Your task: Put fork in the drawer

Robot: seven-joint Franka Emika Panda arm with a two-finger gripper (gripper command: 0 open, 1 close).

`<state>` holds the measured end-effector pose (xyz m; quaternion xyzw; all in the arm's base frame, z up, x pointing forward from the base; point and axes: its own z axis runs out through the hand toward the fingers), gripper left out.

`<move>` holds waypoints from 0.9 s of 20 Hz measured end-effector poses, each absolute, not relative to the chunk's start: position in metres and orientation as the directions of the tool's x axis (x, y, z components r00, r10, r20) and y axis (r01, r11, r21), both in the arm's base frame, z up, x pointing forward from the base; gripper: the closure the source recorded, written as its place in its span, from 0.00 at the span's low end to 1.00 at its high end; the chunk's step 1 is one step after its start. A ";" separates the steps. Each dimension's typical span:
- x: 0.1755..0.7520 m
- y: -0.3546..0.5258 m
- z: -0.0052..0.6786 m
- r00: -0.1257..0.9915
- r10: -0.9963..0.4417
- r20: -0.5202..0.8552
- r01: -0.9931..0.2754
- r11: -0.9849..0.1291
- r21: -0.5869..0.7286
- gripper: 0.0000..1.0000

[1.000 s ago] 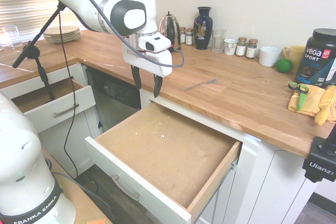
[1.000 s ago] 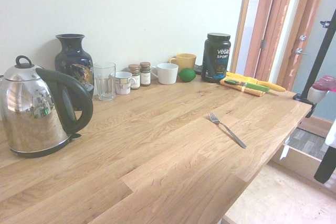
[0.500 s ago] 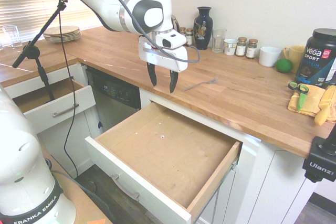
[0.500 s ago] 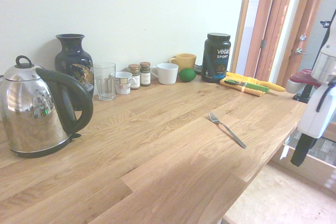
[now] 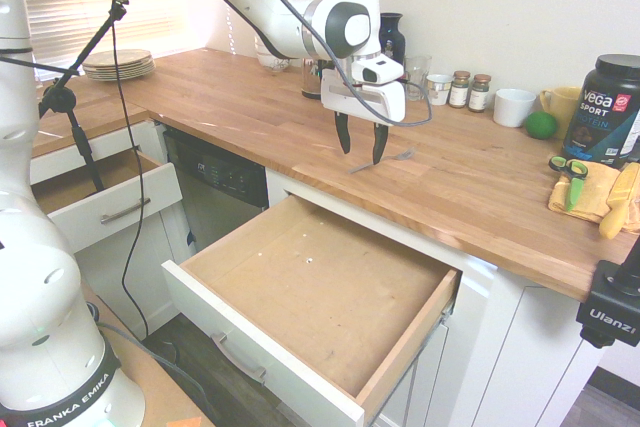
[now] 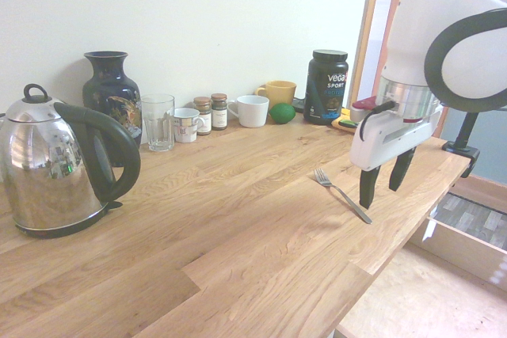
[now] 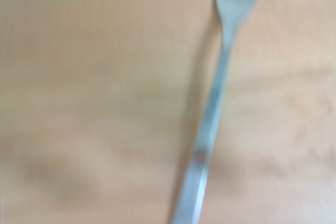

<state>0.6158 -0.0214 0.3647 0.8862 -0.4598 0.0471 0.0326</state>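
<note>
The fork (image 5: 396, 157) lies flat on the wooden counter, just behind the open drawer (image 5: 320, 287), tines toward the back wall. My gripper (image 5: 361, 154) hangs open above the fork's handle end, fingers pointing down and nothing between them. From the other side the gripper (image 6: 380, 195) hovers well above the counter by the end of the fork (image 6: 337, 187) handle, without touching it. The wrist view shows the fork (image 7: 212, 98) below, blurred. The drawer is pulled far out, its pale wood bottom bare.
A kettle (image 6: 55, 168), dark vase (image 6: 111, 96), glass, spice jars, mugs and a lime line the back wall. A black tub (image 5: 605, 107) and green-handled scissors (image 5: 570, 169) on a yellow cloth sit at the right. A smaller drawer (image 5: 100, 197) stands open at the left.
The arm has swung from over the drawer's back left corner onto the counter, to above the fork's handle. The gripper stayed open; the fork has not moved.
</note>
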 end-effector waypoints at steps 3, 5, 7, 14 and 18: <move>0.635 -0.022 0.365 0.565 -0.816 0.121 -0.823 -0.568 0.015 0.00; 0.646 -0.025 0.365 0.557 -0.821 0.123 -0.829 -0.560 0.019 0.00; 0.654 -0.029 0.363 0.550 -0.827 0.120 -0.834 -0.551 0.023 0.00; 0.682 -0.032 0.350 0.515 -0.853 0.079 -0.856 -0.516 0.007 0.00; 0.692 -0.042 0.342 0.495 -0.866 0.070 -0.869 -0.495 0.010 0.00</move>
